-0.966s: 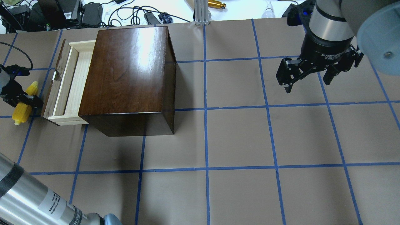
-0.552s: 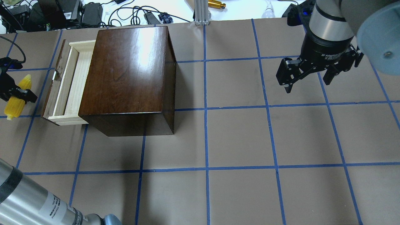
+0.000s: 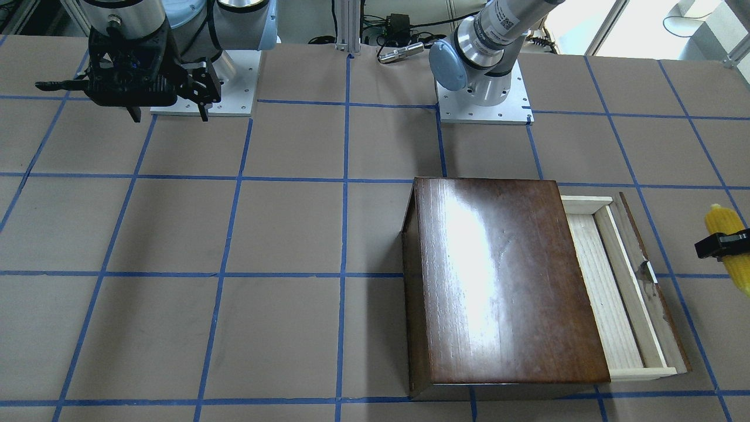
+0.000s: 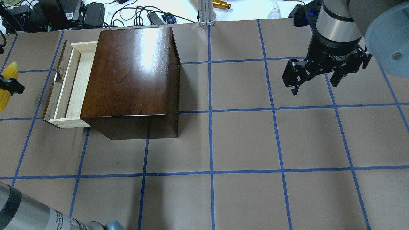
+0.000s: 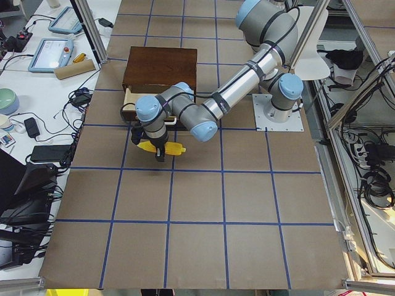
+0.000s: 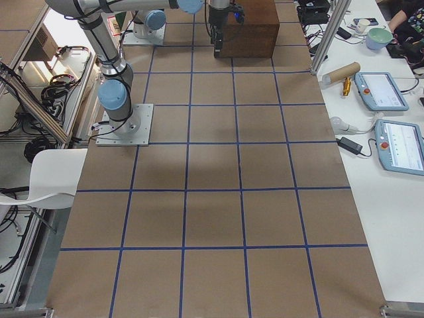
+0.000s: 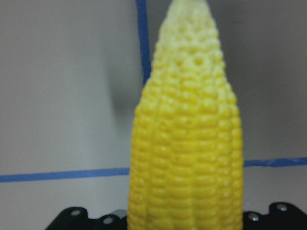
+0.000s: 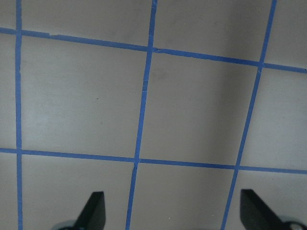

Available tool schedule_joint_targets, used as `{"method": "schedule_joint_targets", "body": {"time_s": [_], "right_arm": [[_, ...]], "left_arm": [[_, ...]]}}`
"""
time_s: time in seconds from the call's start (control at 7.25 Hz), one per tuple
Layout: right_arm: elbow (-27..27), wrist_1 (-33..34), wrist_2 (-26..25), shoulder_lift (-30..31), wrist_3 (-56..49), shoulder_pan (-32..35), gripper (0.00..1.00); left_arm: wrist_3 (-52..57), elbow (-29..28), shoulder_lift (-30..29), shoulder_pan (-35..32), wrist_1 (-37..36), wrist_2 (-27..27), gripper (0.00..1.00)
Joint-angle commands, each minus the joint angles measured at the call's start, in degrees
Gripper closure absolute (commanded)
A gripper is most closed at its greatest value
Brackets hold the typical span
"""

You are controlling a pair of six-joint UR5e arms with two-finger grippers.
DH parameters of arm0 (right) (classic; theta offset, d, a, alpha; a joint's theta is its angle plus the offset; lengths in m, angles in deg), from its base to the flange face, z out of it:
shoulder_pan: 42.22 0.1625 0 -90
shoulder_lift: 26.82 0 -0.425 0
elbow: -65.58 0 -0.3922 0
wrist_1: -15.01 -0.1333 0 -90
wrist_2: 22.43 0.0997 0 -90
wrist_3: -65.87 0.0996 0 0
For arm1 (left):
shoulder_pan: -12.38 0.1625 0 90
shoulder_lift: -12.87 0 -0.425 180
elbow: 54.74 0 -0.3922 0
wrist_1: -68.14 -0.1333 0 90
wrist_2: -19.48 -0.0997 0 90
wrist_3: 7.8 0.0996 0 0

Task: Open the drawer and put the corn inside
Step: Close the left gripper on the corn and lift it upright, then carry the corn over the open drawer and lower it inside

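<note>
The corn is a yellow cob held crosswise in my left gripper, which is shut on its middle at the overhead view's left edge. It hangs above the table, left of the drawer front. It also shows in the front view and fills the left wrist view. The drawer is pulled partly out of the dark-brown box; its pale tray is empty. My right gripper is open and empty, hovering far to the right, with its fingers over bare table.
An aluminium post stands at the table's far edge, with cables and power bricks behind the box. The arm bases sit on the robot's side. Tablets lie on a side bench.
My left gripper has carried the corn leftward and toward the far side in the overhead view, away from the drawer front. The right arm and the drawer have not moved.
</note>
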Motion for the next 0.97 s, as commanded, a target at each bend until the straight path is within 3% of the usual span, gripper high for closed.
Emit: {"method": "schedule_joint_targets", "body": {"time_s": [0.0,0.55,0.83], "right_arm": [[0.0,0.0,0.0,0.0,0.0,0.0,0.00],[0.0,0.0,0.0,0.0,0.0,0.0,0.00],[0.0,0.0,0.0,0.0,0.0,0.0,0.00]], "left_arm": [[-3.8,-1.7,4.3,-3.6,7.8,0.8,1.00],[-18.1,-1.0,6.6,-14.5,8.8,1.2,1.00],[-19.8,-0.1,6.5,-17.4,8.8,6.9,1.00]]}}
